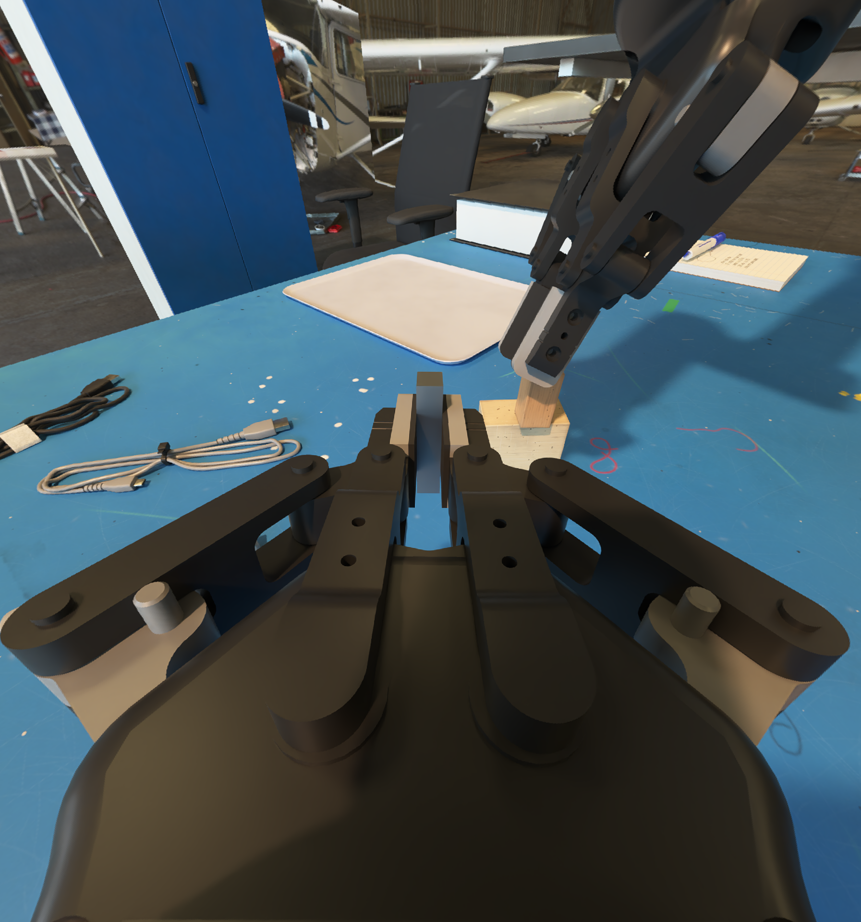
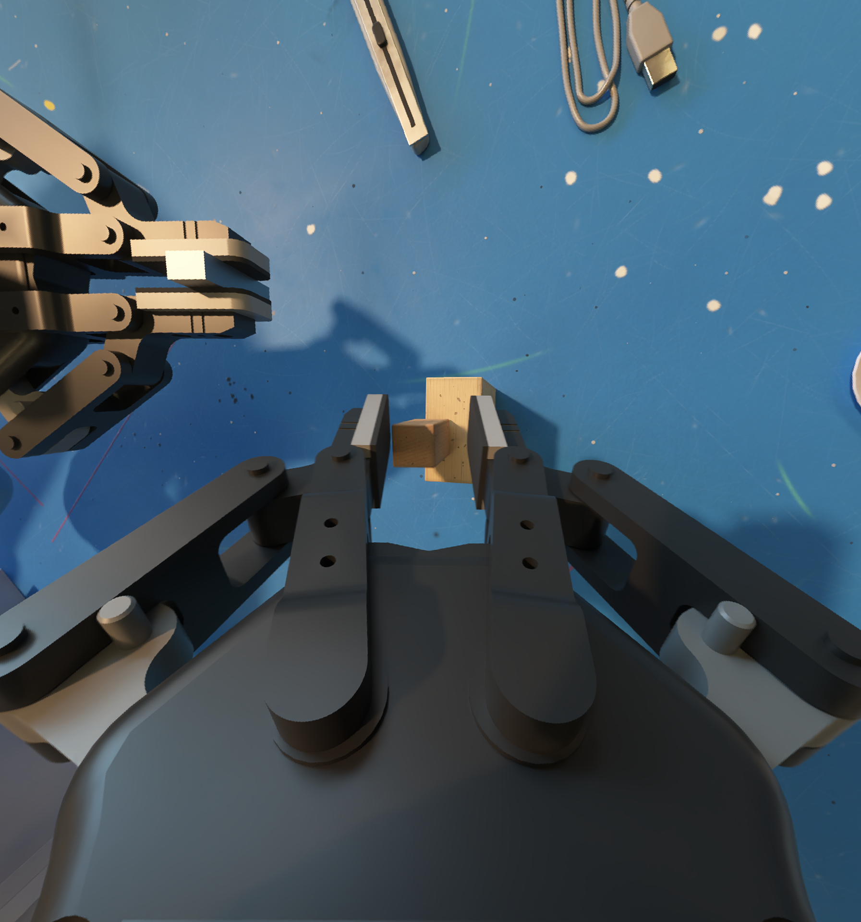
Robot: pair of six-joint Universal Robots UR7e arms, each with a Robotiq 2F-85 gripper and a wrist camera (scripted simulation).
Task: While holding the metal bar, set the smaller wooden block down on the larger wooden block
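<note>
Left gripper (image 1: 429,424) fills lower frame of its wrist view, pads clamped on upright grey metal bar (image 1: 429,429) at centre. Right of it, smaller wooden block (image 1: 538,401) stands on larger wooden block (image 1: 525,434), which rests on blue table (image 1: 717,499). Right gripper (image 2: 428,439) straddles smaller block from above, fingers apart; gaps visible both sides in right wrist view. Beige tray (image 1: 408,304) upper centre; grey USB cable (image 1: 169,459) and black cable bundle (image 1: 44,424) at left.
</note>
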